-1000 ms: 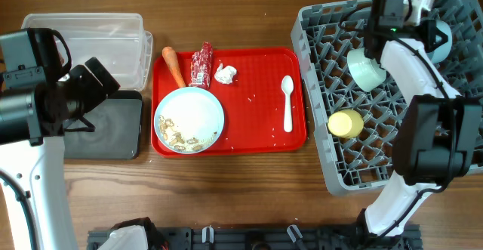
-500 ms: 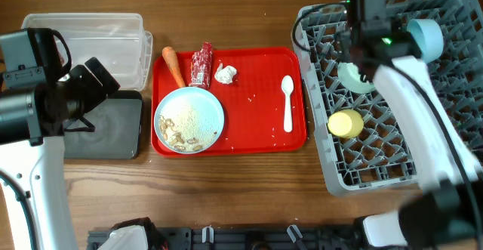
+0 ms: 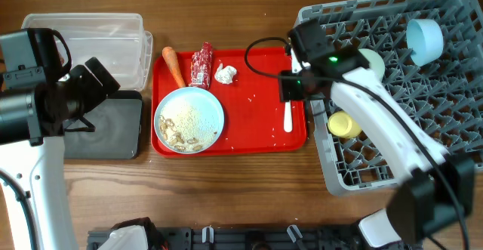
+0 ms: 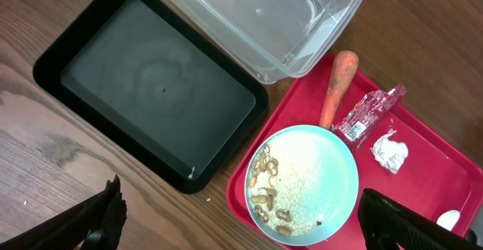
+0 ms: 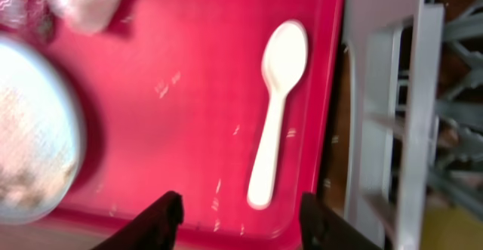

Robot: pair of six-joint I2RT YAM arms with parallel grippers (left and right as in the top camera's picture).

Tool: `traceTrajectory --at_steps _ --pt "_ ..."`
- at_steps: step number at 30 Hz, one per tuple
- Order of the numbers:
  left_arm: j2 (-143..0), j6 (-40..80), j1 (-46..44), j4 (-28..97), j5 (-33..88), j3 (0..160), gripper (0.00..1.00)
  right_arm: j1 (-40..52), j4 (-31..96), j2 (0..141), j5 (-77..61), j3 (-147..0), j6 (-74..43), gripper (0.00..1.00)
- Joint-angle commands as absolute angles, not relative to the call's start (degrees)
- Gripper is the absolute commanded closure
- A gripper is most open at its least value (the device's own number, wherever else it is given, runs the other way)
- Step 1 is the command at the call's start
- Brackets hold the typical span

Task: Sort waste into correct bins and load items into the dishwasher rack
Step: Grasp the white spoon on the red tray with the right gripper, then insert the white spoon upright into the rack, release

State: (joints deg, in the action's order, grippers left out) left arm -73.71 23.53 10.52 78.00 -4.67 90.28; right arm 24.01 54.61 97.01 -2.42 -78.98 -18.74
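On the robot's side of the wooden table [image 3: 249,182], a red rectangular serving tray [image 3: 260,143] holds a light blue round plate [image 3: 189,119] strewn with beige food scraps [image 3: 178,135], and to the right of the plate a white plastic spoon [image 3: 287,103]. The right gripper [image 5: 241,218] hovers just above that spoon, fingers spread and holding nothing. The left gripper [image 4: 241,205] hangs high over the table's left side, above a black shallow rectangular tray [image 3: 113,125], and is likewise spread wide and empty. Further back on the red tray lie a small orange carrot [image 3: 173,65], a red crumpled wrapper [image 3: 201,64] and a white crumpled tissue [image 3: 225,73]. At far left sits a clear plastic rectangular tub [image 3: 90,38]. The large grey plastic dishwasher rack [image 3: 453,129] on the right carries a small yellow cup [image 3: 346,124], a light green bowl [image 3: 371,61] and, farthest, a light blue bowl [image 3: 424,40]. Three items appear loaded; the plate and spoon remain. No waste is sorted, and both bins look empty. Since a second ago, the right arm has swung from the rack's far side to the tray's right edge. The left arm and the waste have not moved.
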Motion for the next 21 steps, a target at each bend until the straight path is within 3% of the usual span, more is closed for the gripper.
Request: traceTrajectory --at_steps 1,9,11,14,17,21 --pt "-73.9 24.5 10.6 77.8 -5.2 90.9 0.0 23.8 51.6 104.6 -2.4 -78.7 -24.2 0.53" --pt "-73.9 24.5 10.6 77.8 -5.2 90.9 0.0 23.8 49.6 119.6 -2.7 -78.7 -27.2 0.49" --pt "-73.9 24.5 10.6 77.8 -5.2 90.9 0.0 23.8 49.1 120.6 -2.7 -78.7 -27.1 0.61" --pt "-73.9 24.5 10.6 77.8 -5.2 90.9 0.0 23.8 49.3 119.0 -3.1 -78.9 -25.5 0.89" --pt "-73.9 24.5 10.6 77.8 -5.2 90.9 0.0 23.8 49.8 114.5 -3.1 -79.4 -24.1 0.95" --pt "-73.9 24.5 10.6 77.8 -5.2 90.9 0.0 23.7 50.2 103.5 -2.2 -79.5 -22.7 0.96"
